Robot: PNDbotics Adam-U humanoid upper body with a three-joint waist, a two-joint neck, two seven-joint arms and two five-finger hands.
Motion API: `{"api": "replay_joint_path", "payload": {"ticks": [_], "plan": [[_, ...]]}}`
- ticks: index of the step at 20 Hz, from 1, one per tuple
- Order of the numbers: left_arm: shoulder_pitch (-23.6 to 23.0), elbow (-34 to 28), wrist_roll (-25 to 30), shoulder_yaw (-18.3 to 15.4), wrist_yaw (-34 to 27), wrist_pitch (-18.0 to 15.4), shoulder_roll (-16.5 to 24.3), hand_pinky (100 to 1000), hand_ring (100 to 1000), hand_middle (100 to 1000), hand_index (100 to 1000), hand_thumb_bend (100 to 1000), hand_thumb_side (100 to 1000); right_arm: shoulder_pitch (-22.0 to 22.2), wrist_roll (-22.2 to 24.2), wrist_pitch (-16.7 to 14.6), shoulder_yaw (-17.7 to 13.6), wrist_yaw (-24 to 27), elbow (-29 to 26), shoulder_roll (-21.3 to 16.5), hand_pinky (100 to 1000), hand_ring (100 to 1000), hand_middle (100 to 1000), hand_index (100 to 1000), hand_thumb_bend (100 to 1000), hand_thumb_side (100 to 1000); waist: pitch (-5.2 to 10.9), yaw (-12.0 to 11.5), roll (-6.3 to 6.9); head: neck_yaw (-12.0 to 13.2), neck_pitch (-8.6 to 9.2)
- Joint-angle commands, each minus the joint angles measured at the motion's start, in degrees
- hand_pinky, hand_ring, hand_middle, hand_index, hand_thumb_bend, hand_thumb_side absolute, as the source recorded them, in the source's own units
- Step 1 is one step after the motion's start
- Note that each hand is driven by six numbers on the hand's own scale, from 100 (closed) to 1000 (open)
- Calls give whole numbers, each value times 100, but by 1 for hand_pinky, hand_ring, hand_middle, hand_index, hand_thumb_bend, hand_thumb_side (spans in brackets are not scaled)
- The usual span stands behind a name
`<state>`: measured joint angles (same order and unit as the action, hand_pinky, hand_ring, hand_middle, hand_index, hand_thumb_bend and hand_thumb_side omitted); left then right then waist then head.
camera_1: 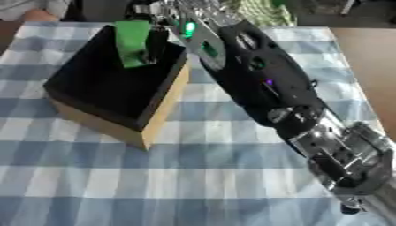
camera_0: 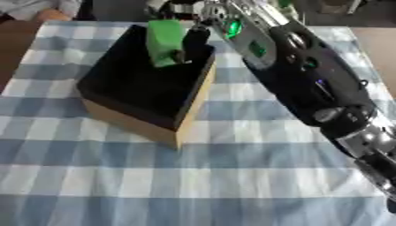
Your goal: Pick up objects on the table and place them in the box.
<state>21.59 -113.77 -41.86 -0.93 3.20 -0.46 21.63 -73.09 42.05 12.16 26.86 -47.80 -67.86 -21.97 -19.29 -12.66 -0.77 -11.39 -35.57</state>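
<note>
Reaching in from the right, the right robot hand has its dark fingers open beside a green block at the far corner of the box. That box, black inside with tan walls, sits on the blue-and-white checked bench.

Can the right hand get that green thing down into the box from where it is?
Probably yes. The right hand is open beside the green object at the open box, and nothing visible blocks the opening.
</note>
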Motion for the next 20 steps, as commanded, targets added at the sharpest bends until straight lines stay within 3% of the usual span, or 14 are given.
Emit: {"api": "replay_joint_path", "payload": {"ticks": [1, 7, 11, 16, 20], "plan": [[54, -82, 14, -8, -7, 2, 74, 648, 717, 606, 754, 182, 443, -141, 21, -126, -48, -189, -85, -76, 939, 962, 879, 1000, 375, 257, 112, -5, 33, 8, 58], [43, -82, 8, -11, -8, 1, 76, 648, 717, 605, 753, 183, 443, -138, -55, -156, -118, -238, -168, -112, 936, 955, 863, 992, 311, 197, 134, 17, 39, 30, 49], [22, -82, -5, -19, -1, 1, 85, 648, 717, 605, 753, 184, 442, -163, -84, -48, -171, -14, -548, -324, 932, 947, 852, 971, 241, 136, 155, 48, 42, 62, 29], [-2, -82, -31, -41, 22, 0, 108, 648, 717, 605, 753, 186, 442, -21, -153, 276, -369, 516, -1692, -1001, 917, 920, 833, 931, 111, 100, 179, 141, 49, 145, 3], [-34, -82, -54, -65, 43, 6, 123, 649, 717, 605, 753, 186, 441, 312, -259, 639, -638, 973, -2691, -1607, 913, 898, 811, 903, 100, 100, 197, 215, 73, 234, -12]]}}
